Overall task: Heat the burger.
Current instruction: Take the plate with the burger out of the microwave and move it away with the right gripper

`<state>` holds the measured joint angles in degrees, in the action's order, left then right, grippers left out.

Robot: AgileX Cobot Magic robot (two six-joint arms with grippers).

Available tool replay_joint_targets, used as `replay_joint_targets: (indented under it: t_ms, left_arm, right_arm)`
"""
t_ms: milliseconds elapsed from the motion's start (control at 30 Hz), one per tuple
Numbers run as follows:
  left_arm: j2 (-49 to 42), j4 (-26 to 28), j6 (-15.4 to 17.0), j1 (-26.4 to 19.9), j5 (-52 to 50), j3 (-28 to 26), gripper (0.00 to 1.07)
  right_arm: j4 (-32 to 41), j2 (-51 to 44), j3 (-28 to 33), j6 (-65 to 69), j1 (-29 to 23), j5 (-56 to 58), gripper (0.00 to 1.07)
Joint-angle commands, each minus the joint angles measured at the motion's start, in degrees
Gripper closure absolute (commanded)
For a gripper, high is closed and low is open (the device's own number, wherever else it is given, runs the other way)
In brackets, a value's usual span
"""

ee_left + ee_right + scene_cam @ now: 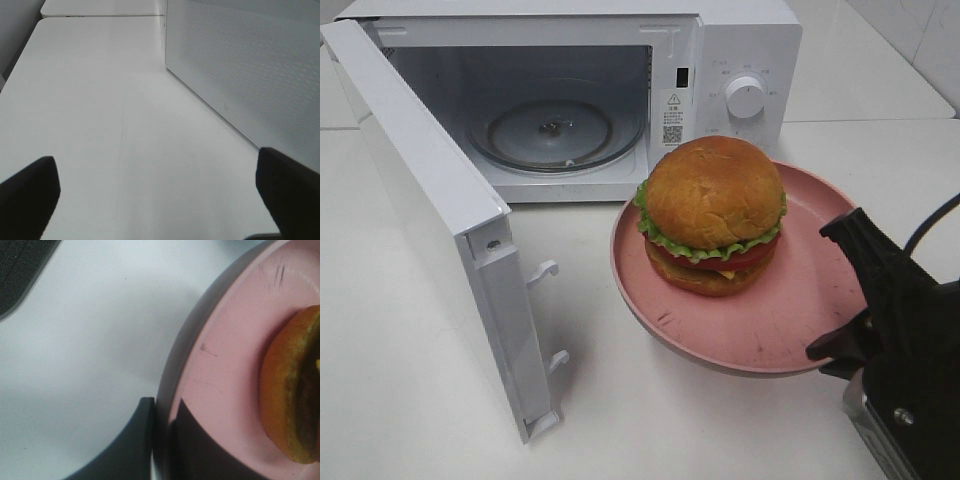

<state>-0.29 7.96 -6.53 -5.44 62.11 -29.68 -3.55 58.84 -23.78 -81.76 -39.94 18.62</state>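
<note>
Burger (714, 212) sits centred on the pink plate (800, 310), whose rim the right gripper (848, 290) jaws pinch while the left gripper (157, 192) jaws stand wide over the counter (400, 400); keep your plate level entering the open microwave (570, 90).

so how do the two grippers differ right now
The right gripper is shut on the rim of the pink plate, which carries the burger; the left gripper holds nothing, its fingers spread wide. The right gripper works out in front of the microwave, well to the right of its open cavity; the left gripper hangs over bare white table beside the open microwave door. Both have dark fingers.
</note>
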Motion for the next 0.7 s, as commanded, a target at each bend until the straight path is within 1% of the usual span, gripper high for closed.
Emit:
replay_joint_targets:
  t_ms: [33, 300, 400, 433, 533, 600, 633, 667, 700]
  left_arm:
    - [-0.3, 0.2, 0.3, -0.1, -0.8, 0.0, 0.06]
    - [-0.3, 0.2, 0.3, -0.1, -0.8, 0.0, 0.06]
    - [-0.3, 0.2, 0.3, -0.1, -0.8, 0.0, 0.06]
    - [-0.3, 0.2, 0.3, -0.1, -0.8, 0.0, 0.06]
    - [-0.3, 0.2, 0.3, -0.1, -0.8, 0.0, 0.06]
    - [-0.3, 0.2, 0.3, -0.1, -0.8, 0.0, 0.06]
    - [-0.3, 0.2, 0.3, -0.1, -0.8, 0.0, 0.06]
    - [-0.3, 0.2, 0.3, -0.1, -0.8, 0.0, 0.06]
    - [-0.3, 0.2, 0.3, -0.1, -0.8, 0.0, 0.06]
  right_arm:
    - [-0.5, -5.2, 0.7, 2.1, -0.1, 0.0, 1.07]
    - [-1.1, -11.1, 1.0, 2.2, -0.1, 7.5, 1.07]
    - [-3.0, -13.1, 1.0, 3.5, -0.1, 10.3, 1.07]
    - [-4.2, -14.2, 1.0, 5.5, -0.1, 11.5, 1.07]
    - [-4.9, -14.6, 1.0, 6.9, -0.1, 12.0, 1.07]
    - [-6.4, -15.6, 1.0, 12.7, -0.1, 13.4, 1.07]
    - [-6.4, -15.6, 1.0, 12.7, -0.1, 13.4, 1.07]
    - [-7.3, -15.6, 1.0, 14.1, -0.1, 14.0, 1.07]
    - [-9.7, -15.5, 1.0, 16.4, -0.1, 14.8, 1.07]
